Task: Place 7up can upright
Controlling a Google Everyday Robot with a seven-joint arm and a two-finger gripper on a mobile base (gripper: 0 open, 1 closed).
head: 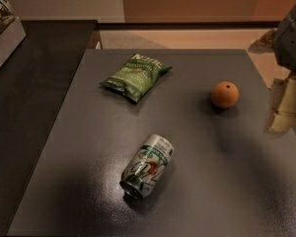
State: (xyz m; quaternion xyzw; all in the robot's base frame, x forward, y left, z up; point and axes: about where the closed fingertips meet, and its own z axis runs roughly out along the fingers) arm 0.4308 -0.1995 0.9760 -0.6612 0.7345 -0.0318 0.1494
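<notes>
A 7up can (147,167) lies on its side on a dark grey counter (212,181), near the middle of the front edge. A green chip bag (135,76) lies toward the back edge and an orange (224,94) toward the right edge. The gripper (285,107) hangs at the right edge, well apart from the can. It is wide open.

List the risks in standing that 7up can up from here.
The 7up can lies on its side on the table, so a touch from the tool may roll it away. The tool hangs at the right edge, far from the can. The orange sits near the path between them and might get bumped on the way over.
</notes>
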